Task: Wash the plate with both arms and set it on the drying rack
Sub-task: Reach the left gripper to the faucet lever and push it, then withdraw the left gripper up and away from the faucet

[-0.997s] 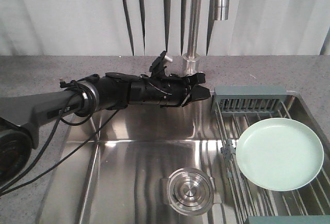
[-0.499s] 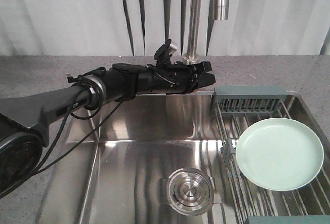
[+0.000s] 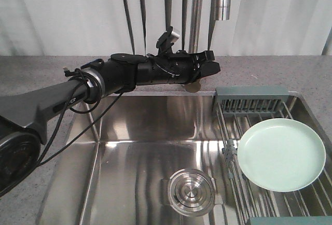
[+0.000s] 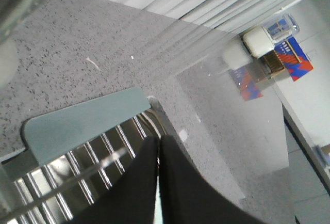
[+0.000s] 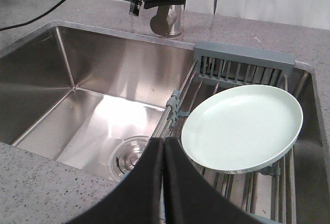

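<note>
**A:** Where is the plate (image 3: pixel 281 155)?

**B:** It lies on the drying rack (image 3: pixel 244 102) at the right side of the sink, resting on the thin metal wires and tilted a little, its flat pale green centre facing up. The slotted grey-green box of the rack stands just behind it, apart from its rim. The right wrist view shows the same: the plate (image 5: pixel 241 129) on the wires, the slotted end piece (image 5: pixel 242 61) beyond it.

**A:** And the left arm (image 3: pixel 119 77)?

**B:** It reaches in from the left, level over the back edge of the sink basin (image 3: pixel 150 147), with a thin black cable (image 3: pixel 78 121) looping below it. The left gripper (image 3: pixel 210 67) sits right at the base of the faucet (image 3: pixel 196 12), above the grey speckled countertop (image 3: pixel 41 74). It holds nothing, and is well apart from the plate.

**A:** Are its jaws closed?

**B:** In the left wrist view the two dark fingers (image 4: pixel 139 182) press together with only a thin seam between them, so they are clenched on nothing.

**A:** The right gripper (image 5: pixel 163 182)?

**B:** Seen only in its own wrist view, at the near edge of the sink. Its fingers meet along a thin line too, grasping nothing. The drain (image 5: pixel 131 159) lies just beyond them, the plate to their right.
</note>
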